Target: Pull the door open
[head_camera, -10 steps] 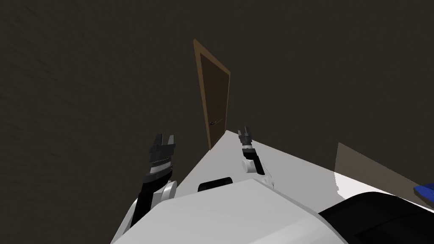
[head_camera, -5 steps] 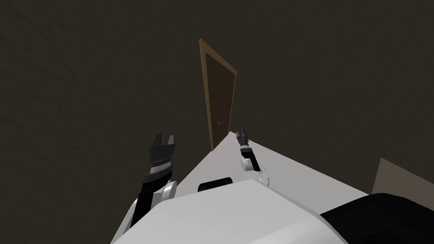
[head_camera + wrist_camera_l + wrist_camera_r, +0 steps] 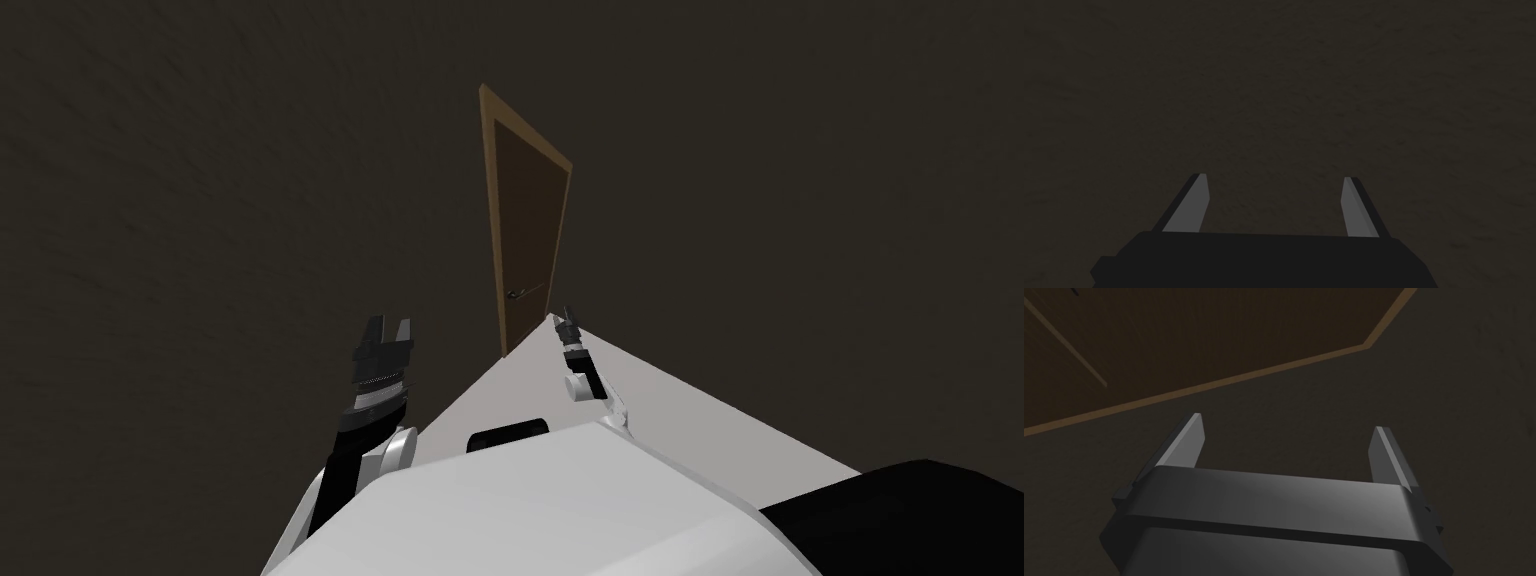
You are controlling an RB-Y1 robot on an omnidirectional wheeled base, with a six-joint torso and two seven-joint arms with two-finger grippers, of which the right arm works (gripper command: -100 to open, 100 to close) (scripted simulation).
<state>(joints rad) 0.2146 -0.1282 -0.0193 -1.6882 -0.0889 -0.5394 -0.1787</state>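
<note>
Dark wall (image 3: 200, 180) with brown door (image 3: 527, 230), apparently shut, handle (image 3: 516, 293) ungrasped; right hand (image 3: 567, 316) near door, left hand (image 3: 389, 324) farther off, both spread and empty; pull not begun.

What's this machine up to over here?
A two-armed robot faces a dark brown door that looks shut in its lighter frame; the job is to pull it open. Its right gripper, fingers open, is stretched toward the door but is not yet at the small handle. The left gripper is raised beside it, also open and holding nothing.
</note>
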